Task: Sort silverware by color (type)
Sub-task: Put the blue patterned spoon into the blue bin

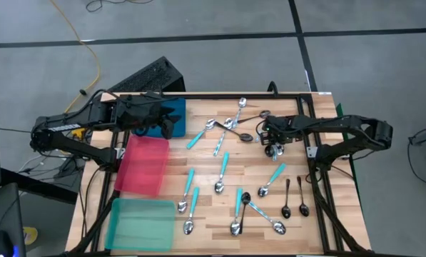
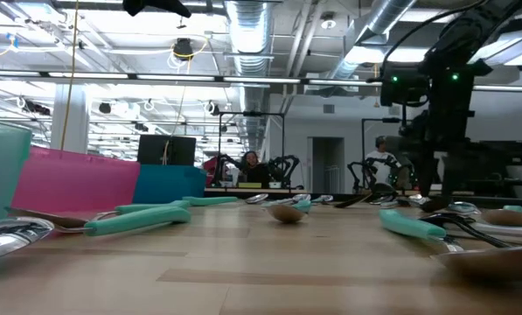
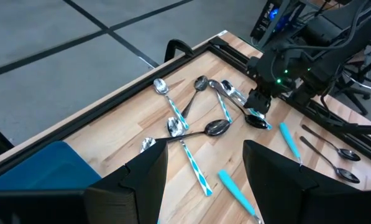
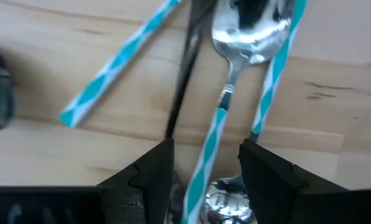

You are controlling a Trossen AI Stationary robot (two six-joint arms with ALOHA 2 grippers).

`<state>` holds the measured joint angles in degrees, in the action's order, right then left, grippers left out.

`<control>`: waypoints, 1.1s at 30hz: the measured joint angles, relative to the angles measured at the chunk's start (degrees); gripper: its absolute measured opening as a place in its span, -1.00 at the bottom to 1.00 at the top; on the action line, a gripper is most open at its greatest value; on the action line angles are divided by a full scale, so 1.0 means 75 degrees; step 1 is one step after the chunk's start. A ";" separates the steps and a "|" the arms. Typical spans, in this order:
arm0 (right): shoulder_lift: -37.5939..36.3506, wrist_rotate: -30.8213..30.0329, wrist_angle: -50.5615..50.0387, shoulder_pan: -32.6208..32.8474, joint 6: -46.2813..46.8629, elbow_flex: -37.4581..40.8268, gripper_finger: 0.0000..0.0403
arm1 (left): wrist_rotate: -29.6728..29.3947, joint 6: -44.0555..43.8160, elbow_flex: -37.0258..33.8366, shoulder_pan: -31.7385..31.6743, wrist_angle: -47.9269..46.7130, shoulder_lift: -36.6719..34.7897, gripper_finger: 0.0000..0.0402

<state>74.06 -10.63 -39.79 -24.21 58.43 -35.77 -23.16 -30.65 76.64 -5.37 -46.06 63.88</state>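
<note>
The right gripper [image 1: 272,145] hangs low over the tabletop [image 1: 320,214] near its far right corner, at the right end of a tangled cluster of spoons [image 1: 230,127]. Its 2 fingers [image 4: 269,177] stand well apart and grip nothing; in the right wrist view a turquoise-handled spoon [image 4: 230,99] lies on the wood running lengthwise into the gap between them, beside a black spoon handle [image 4: 184,74] and 2 more turquoise handles. The rest of the silverware is scattered across the middle and near right of the tabletop, including 2 black spoons [image 1: 294,199] by the right edge. The left gripper [image 1: 171,123] waits above the blue tray [image 1: 171,108] at the far left, its fingers spread and empty. The red tray [image 1: 143,164] and teal tray [image 1: 141,223] line the left edge.
</note>
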 joint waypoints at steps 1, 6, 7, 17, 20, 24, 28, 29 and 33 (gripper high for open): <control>0.0000 -0.0015 -0.0008 0.0000 -0.0004 -0.0051 0.00 | -0.0003 0.0000 0.0000 0.0000 0.0000 0.0000 -0.03; 0.0035 -0.0227 -0.0012 0.0009 -0.0041 -0.0137 0.00 | 0.0000 -0.0002 0.0000 0.0000 0.0000 0.0000 -0.03; 0.0041 -0.0227 -0.0012 0.0003 -0.0047 -0.0117 0.00 | 0.0000 -0.0002 0.0000 0.0000 0.0000 0.0000 -0.03; 0.0041 -0.0512 0.0508 -0.0026 -0.0061 0.0108 0.00 | -0.0009 0.0000 0.0000 0.0000 0.0003 0.0000 -0.03; 0.0041 -0.0582 0.0662 -0.0044 -0.0058 0.0108 0.00 | -0.0009 0.0000 0.0000 0.0000 0.0003 0.0000 -0.03; 0.0041 -0.0789 0.0632 -0.0044 -0.0057 0.0109 0.00 | -0.0015 0.0000 0.0000 0.0000 0.0003 0.0000 -0.03; 0.0041 -0.0857 0.0644 -0.0044 -0.0058 0.0111 0.00 | -0.0017 -0.0002 0.0000 0.0000 0.0003 0.0000 -0.03; 0.0041 -0.0884 0.0636 -0.0044 -0.0061 0.0111 0.00 | -0.0017 -0.0001 0.0000 0.0000 0.0003 0.0000 -0.03; 0.0326 -0.0903 0.0633 -0.0044 -0.0128 0.0123 0.00 | -0.0020 -0.0032 0.0000 0.0000 0.0003 0.0000 -0.03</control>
<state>76.51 -17.41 -35.05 -24.53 57.47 -34.85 -23.31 -30.89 76.64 -5.37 -46.04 63.88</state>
